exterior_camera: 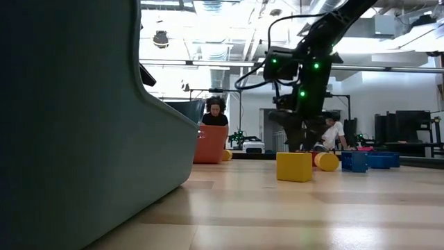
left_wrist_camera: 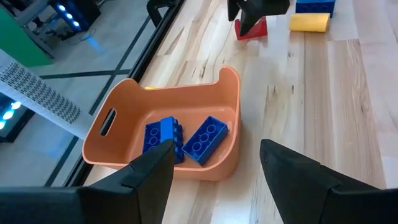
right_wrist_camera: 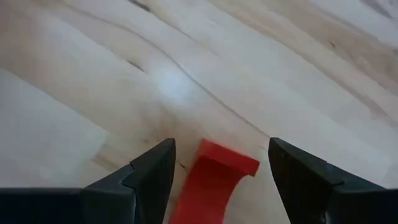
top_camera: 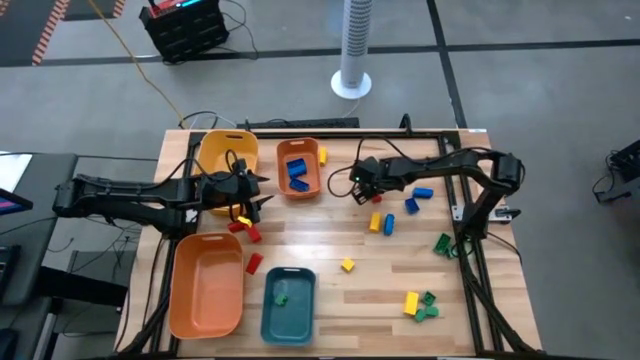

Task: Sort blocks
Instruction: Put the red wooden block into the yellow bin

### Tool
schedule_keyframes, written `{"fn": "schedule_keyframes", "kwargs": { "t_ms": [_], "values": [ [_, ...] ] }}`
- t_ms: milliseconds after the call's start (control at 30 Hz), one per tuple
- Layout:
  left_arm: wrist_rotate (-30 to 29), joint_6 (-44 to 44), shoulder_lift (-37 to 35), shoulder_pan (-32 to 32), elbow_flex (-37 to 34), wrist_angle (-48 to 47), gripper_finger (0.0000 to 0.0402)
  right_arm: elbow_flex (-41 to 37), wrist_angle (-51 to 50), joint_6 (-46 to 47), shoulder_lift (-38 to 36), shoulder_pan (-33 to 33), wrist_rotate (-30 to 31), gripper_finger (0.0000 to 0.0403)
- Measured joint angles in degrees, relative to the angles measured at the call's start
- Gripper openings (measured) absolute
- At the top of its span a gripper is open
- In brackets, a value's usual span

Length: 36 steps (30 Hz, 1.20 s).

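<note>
The jaws of the right gripper (right_wrist_camera: 217,180) were seen spread wide, with a red block (right_wrist_camera: 214,177) lying on the table between the two fingers and touching neither. In the right wrist view the block's long axis appeared to run forward between the fingers rather than across them, so a straight descent and closure was judged to be what the coming move required. In the high view this gripper (top_camera: 362,186) was placed just right of the small orange tray (top_camera: 312,170), which held blue blocks (left_wrist_camera: 186,138). The left gripper (left_wrist_camera: 214,180) was likewise held open, near that tray and carrying nothing. The right arm was judged much the nearer to the red block. Other blocks (top_camera: 382,222) lay scattered to the right.
</note>
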Motion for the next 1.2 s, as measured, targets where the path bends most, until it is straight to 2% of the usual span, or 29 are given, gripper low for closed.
{"fn": "schedule_keyframes", "kwargs": {
  "t_ms": [600, 700, 900, 967, 1200],
  "values": [
    [2.93, -0.83, 0.0, 0.0, 0.0, 0.46, 0.0231, -5.19, 5.19, 3.72, 0.33, 0.37, -0.63, 0.0264],
    [2.93, -0.83, 0.0, 0.0, 0.0, 0.56, 0.0231, -5.19, 5.27, 2.75, 0.33, 0.39, -0.71, 0.0236],
    [2.93, -0.8, 0.0, 0.0, 0.0, 1.01, 0.0231, -5.13, 5.8, 0.1, 0.28, 0.47, -1.49, 0.0135],
    [2.93, -0.63, 0.02, 0.0, 0.0, 1.09, 0.0231, -5.13, 6.23, -0.77, 0.28, 0.82, -1.5, 0.0113],
    [2.93, -0.61, 0.02, 0.0, 0.0, 2.02, 0.0231, -5.13, 8.34, -2.07, 0.31, 1.78, -2.33, 0.0111]
  ]
}}
